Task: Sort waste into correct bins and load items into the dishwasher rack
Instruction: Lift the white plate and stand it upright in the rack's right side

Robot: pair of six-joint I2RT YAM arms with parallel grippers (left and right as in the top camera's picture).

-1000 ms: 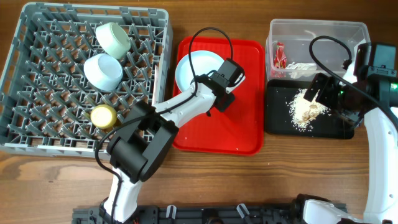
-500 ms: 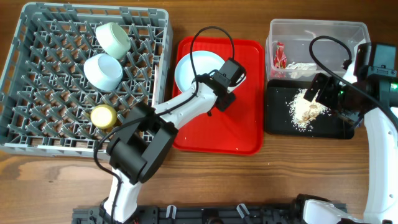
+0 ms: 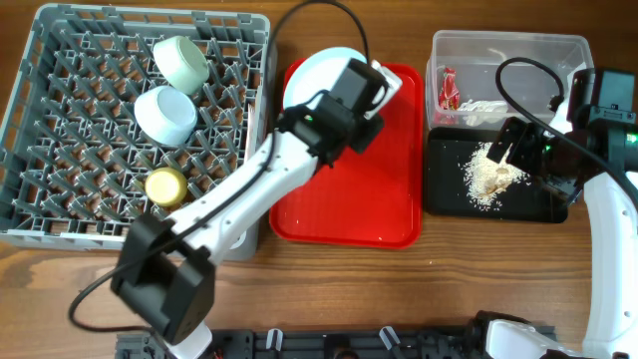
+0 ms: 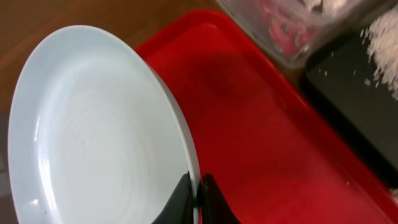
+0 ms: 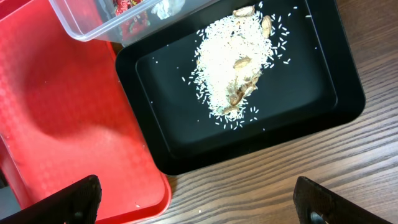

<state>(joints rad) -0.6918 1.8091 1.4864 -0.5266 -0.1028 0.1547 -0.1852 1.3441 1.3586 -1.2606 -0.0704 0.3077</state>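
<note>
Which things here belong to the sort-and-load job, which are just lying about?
Job: plate in left hand, mint bowl, pale bowl, yellow cup, rack, clear tub, wrappers, black tray, rice.
Lying about: red tray, table.

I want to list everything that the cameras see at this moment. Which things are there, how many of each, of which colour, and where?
rack: 1, grey, left side of table
bowls: 2, pale mint and pale blue, far part of rack
cup: 1, yellow, near part of rack
plate: 1, pale blue, tilted over red tray's far-left corner
red tray: 1, red, centre
tub: 1, clear, far right
wrappers: count unclear, red-and-white, in tub
paper: 1, white, in tub
black tray: 1, black, in front of tub
leftovers: 1 heap, white rice with beige bits, in black tray
table: 1, brown wood
left tool: 1, black, shut on plate's rim
right tool: 1, black, open, above black tray
</note>
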